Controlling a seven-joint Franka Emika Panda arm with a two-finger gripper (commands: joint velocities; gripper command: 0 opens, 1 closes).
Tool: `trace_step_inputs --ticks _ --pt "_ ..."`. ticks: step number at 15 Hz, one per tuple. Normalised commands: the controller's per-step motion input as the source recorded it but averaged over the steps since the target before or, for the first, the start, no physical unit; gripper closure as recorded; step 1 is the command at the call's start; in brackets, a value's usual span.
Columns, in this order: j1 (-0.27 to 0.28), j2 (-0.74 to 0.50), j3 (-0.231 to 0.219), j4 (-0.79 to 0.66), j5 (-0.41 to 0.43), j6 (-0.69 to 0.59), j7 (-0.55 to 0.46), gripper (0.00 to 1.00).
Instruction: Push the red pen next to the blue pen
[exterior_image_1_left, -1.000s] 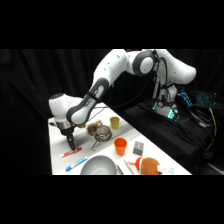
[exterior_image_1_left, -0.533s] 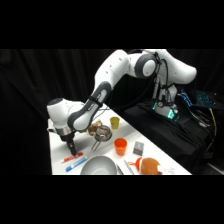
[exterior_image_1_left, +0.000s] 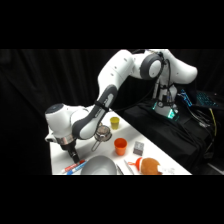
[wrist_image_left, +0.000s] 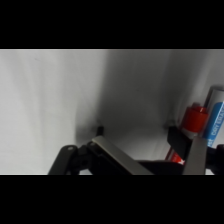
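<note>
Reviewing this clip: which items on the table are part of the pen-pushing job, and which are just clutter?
Part of the job:
- red pen, right beside a gripper finger
- blue pen, lying alongside it
- gripper, down at the pens

Just lying about:
- orange cup
- yellow cup
- grey bowl
- metal strainer
- small grey box

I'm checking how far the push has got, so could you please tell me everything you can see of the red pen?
The red pen is a short, slim marker that looks like plastic. It lies flat near the table's front edge, directly below the gripper. In the wrist view its round red end shows beside one finger, which seems to touch it, and the blue pen lies right alongside, roughly parallel. In the side view the two pens lie side by side beside a grey bowl.
</note>
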Motion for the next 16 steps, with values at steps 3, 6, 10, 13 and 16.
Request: trace_step_inputs --ticks 3,6,10,13,16 --pt "0.043 -0.03 -0.016 -0.03 -0.107 -0.08 0.10 0.00" --pt "0.024 -0.37 -0.027 -0.27 -0.078 -0.25 0.13 0.00" --pt "0.055 -0.64 -0.037 -0.47 -0.087 -0.25 0.16 0.00" --pt "0.087 -0.72 -0.033 -0.56 -0.092 -0.27 0.18 0.00" --pt "0.088 -0.70 -0.012 -0.60 -0.081 -0.22 0.18 0.00"
